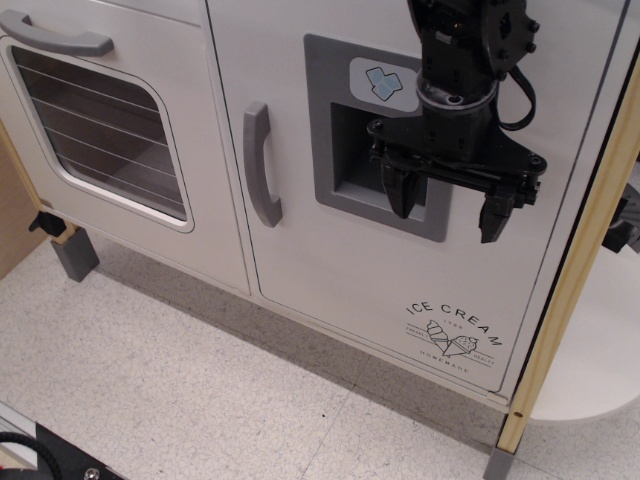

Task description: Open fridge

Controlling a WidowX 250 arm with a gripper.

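Note:
The fridge door [340, 270] is tall and white and stands shut. Its vertical grey handle [261, 165] is near its left edge. A grey recessed ice-dispenser panel [340, 110] sits in the middle, and an "ICE CREAM" logo [455, 330] is at the lower right. My black gripper [446, 203] hangs in front of the door, over the right part of the dispenser panel, fingers pointing down. It is open and empty. It is to the right of the handle, well apart from it.
The white oven door [100, 120] with a wire-rack window and a horizontal grey handle [55, 35] is to the left. A wooden post [570, 290] runs down the fridge's right side. A speckled floor [180, 390] lies below.

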